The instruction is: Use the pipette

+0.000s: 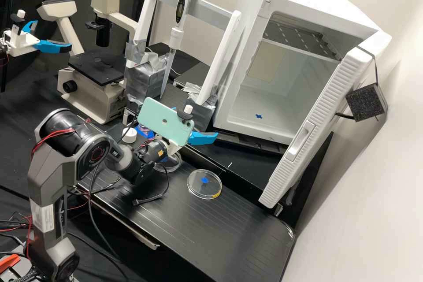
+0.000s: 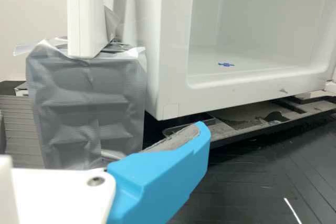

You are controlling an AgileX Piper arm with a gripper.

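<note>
In the high view the hand (image 1: 199, 138), just left of centre, is spread wide, holding nothing, its near finger just beyond the pale green phone (image 1: 164, 119). The pipette (image 1: 176, 37) stands upright, leaning slightly, at the rack (image 1: 223, 55), upper middle of the frame. Below the hand, a lidded dish (image 1: 205, 184) sits on the tabletop (image 1: 211, 233), whose edge runs towards the lower right; the open cabinet door (image 1: 315, 119) limits room on the right.

In the wrist view a grey-padded finger (image 2: 163, 182) points towards the base of the white cabinet.
</note>
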